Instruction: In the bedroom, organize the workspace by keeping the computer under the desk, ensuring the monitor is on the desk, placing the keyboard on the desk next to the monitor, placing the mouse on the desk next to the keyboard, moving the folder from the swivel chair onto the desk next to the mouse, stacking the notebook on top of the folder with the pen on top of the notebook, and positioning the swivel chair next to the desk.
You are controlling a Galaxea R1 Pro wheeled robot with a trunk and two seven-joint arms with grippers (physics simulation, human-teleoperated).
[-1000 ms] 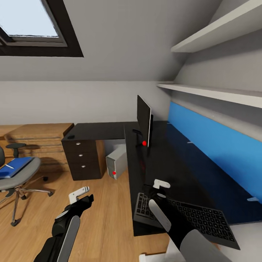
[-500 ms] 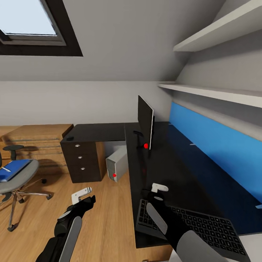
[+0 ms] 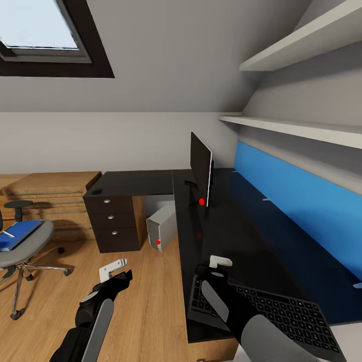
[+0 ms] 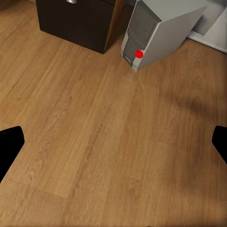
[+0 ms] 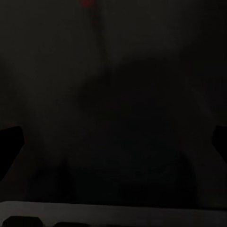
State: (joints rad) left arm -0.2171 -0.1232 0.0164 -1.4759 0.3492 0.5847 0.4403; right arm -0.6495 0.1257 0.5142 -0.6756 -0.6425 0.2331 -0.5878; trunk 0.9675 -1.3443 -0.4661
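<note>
- One big black surface [image 3: 241, 236] runs along the right wall and turns left at the far end.
- One swivel chair [image 3: 22, 246] stands far left, well apart from it.
- One monitor [image 3: 201, 171] stands on the far part.
- One computer [image 3: 162, 227] sits on the floor underneath.
- One keyboard [image 3: 271, 309] lies near, by the front edge. It could slide off if the arm bumps it.
- One blue folder [image 3: 19, 235] lies on the chair seat, with a white pen [image 3: 8, 234] on top. The pen could roll off when the folder is lifted.
- The right hand [image 3: 219, 261] hovers at the keyboard's far end; its fingers are spread apart, holding nothing.
- The left hand [image 3: 111, 269] hangs over the floor, spread apart and holding nothing too.
</note>
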